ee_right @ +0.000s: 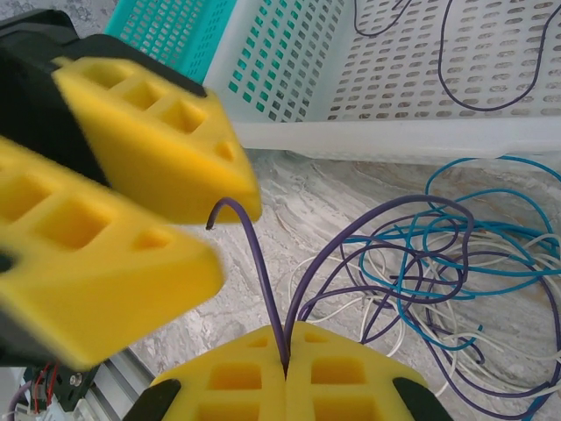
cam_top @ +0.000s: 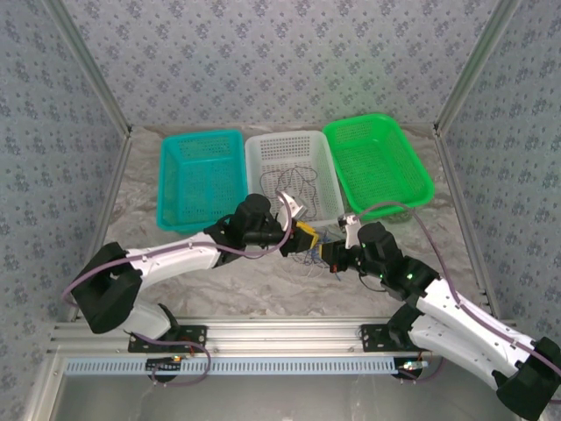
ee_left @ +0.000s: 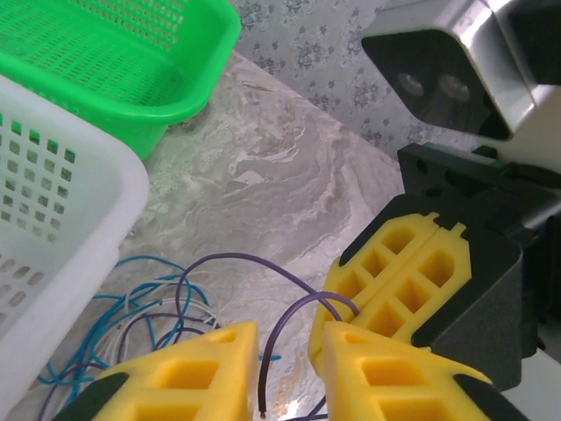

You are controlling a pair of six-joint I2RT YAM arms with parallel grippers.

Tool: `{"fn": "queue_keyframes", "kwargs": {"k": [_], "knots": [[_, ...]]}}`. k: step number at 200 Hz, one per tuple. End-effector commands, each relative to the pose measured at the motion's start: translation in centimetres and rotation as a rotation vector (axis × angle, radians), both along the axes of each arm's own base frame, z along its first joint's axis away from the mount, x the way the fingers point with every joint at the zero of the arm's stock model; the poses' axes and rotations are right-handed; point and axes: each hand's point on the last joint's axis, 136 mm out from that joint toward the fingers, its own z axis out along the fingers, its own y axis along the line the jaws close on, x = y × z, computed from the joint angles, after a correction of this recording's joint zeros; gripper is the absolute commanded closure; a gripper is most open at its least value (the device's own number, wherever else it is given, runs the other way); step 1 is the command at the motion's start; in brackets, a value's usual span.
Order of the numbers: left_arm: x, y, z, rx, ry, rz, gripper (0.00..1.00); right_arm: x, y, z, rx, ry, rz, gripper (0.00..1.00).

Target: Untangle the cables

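- The right gripper (ee_right: 287, 344) is clamped tight, its 2 yellow pads pressed together on the purple cable (ee_right: 259, 272).
- From that pinch the purple cable runs up and away from the right wrist camera, leaning left. It then hooks over, and its cut end points down at the tips of the left gripper (ee_left: 291, 344).
- The left gripper's jaws stand apart. That free end hangs in the gap unsqueezed, closer to 1 finger than the other.
- A 2nd purple strand leaves the same pinch and arcs right into the tangle of cables (ee_right: 438, 263), which is blue, white and purple loops heaped on the marbled table (ee_left: 263, 175).
- The heap stretches along the near wall of the white basket (ee_right: 368, 140), just beside it.
- More thin loops (cam_top: 296, 186) lie inside that white basket, which sits between the teal basket (cam_top: 200, 175) and the green basket (cam_top: 379, 162).
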Motion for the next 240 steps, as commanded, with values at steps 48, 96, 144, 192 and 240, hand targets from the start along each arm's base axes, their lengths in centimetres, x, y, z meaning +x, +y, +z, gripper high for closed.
{"fn": "queue_keyframes", "kwargs": {"k": [48,96,144,192,240], "knots": [[-0.1,-1.1,3.6,-0.090,-0.053,-0.024,1.00,0.0,-0.5,-1.0,-0.037,0.004,-0.015,0.75],[-0.2,-1.5,5.3,-0.087,-0.073,-0.003,1.00,0.6,-1.6,-1.8,-0.087,0.008,-0.082,0.39],[-0.3,-1.5,7.3,-0.106,-0.089,0.018,1.00,1.0,-2.3,-1.7,-0.110,-0.016,-0.121,0.31],[-0.4,-0.9,10.1,-0.182,-0.098,0.053,1.00,2.2,-2.7,-1.2,-0.108,-0.071,-0.189,0.31],[-1.0,-0.4,14.4,-0.281,-0.132,0.043,1.00,3.5,-4.2,-2.0,-0.146,-0.067,-0.334,0.33]]}}
